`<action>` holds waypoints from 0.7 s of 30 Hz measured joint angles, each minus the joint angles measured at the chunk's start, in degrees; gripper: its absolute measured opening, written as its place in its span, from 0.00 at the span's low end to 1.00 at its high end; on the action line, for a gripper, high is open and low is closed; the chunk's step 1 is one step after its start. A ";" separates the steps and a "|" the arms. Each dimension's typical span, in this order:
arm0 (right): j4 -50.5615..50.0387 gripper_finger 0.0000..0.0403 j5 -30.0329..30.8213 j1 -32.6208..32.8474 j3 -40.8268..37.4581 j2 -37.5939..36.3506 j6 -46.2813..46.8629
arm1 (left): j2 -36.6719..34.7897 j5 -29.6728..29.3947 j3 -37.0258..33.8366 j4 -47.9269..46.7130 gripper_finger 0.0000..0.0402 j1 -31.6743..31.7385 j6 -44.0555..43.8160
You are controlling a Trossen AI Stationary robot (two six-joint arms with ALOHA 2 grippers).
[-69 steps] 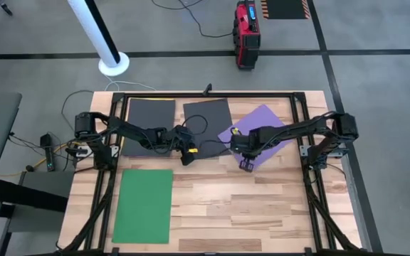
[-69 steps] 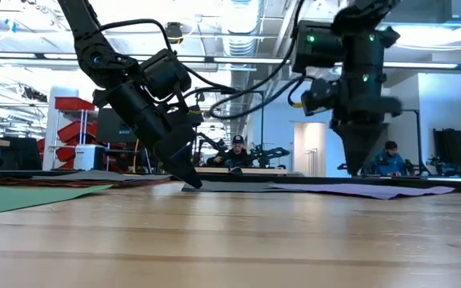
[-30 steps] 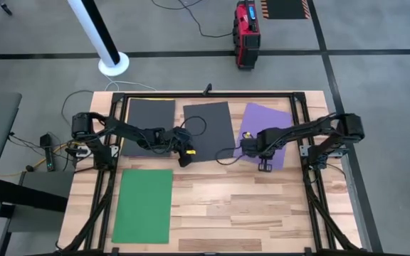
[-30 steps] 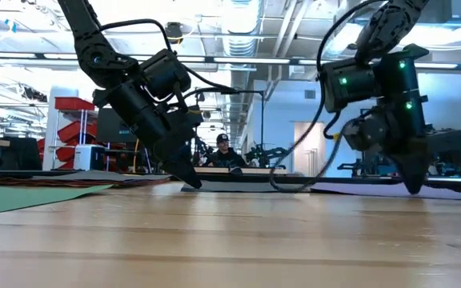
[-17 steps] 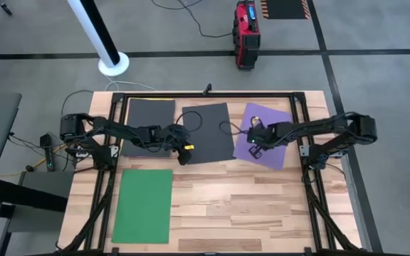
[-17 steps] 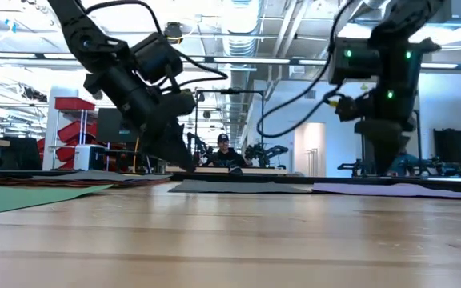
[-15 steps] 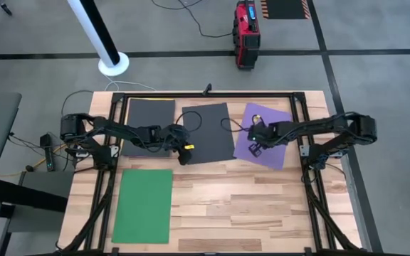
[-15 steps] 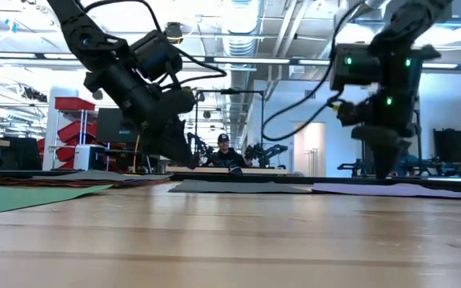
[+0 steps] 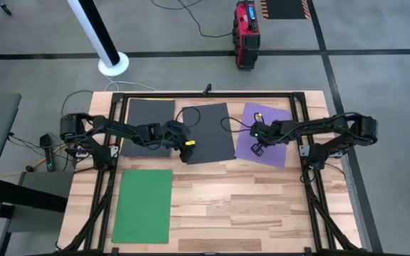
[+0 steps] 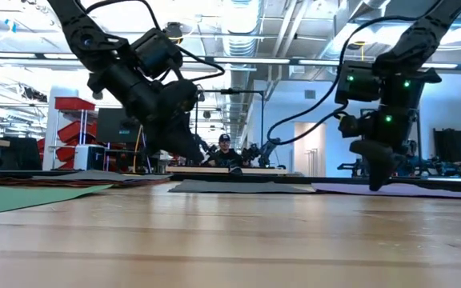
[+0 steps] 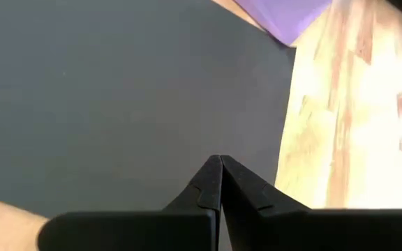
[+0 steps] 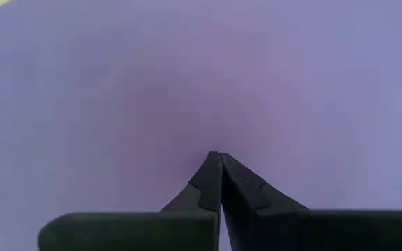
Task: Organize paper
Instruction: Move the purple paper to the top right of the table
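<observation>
overhead, pale wooden tabletop [image 9: 219,199] on grey floor [image 9: 41,71]

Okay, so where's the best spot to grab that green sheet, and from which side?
Best guess: take the green sheet by its near short edge, which stops short of the table's front edge. It lies flat with bare wood on its right, so an end effector coming low from the front could slide that edge out past the table and pinch it.
</observation>
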 joint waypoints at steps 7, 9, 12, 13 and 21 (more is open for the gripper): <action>-0.29 0.00 -0.10 0.11 -0.08 0.07 -11.55 | 0.00 2.13 0.00 0.11 0.00 1.45 1.43; -0.30 0.00 -0.62 -0.46 -0.09 0.07 -13.07 | -0.02 2.13 0.00 0.04 0.00 1.69 1.92; -0.54 0.00 -1.63 -1.40 -0.11 0.07 -14.72 | -0.02 2.13 0.02 -0.08 0.00 1.80 3.23; -0.58 0.00 -1.74 -1.56 -0.11 0.07 -15.30 | -0.02 2.13 0.02 -0.11 0.00 1.80 3.70; -0.75 0.00 -1.30 -2.31 -0.11 0.11 -16.59 | -0.04 2.13 0.07 -2.63 0.00 1.78 6.01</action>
